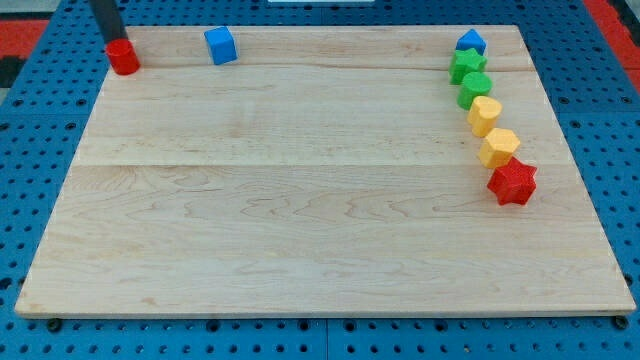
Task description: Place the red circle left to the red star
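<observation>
Block counts on the board (300,220). Red: two, a circle (124,58) and a star (512,183). Blue: two, a cube (220,45) and a second block (471,42) of unclear shape. Green: two, a star (468,65) and a rounded block (474,88). Yellow: two, one (485,115) above the other (499,147). Eight blocks in all; one rod, with my tip (115,42)

My tip (113,43), view's top left

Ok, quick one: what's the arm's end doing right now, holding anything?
No claw, only a rod: my tip holds nothing and rests against the top of the red circle at the board's top-left corner.
</observation>
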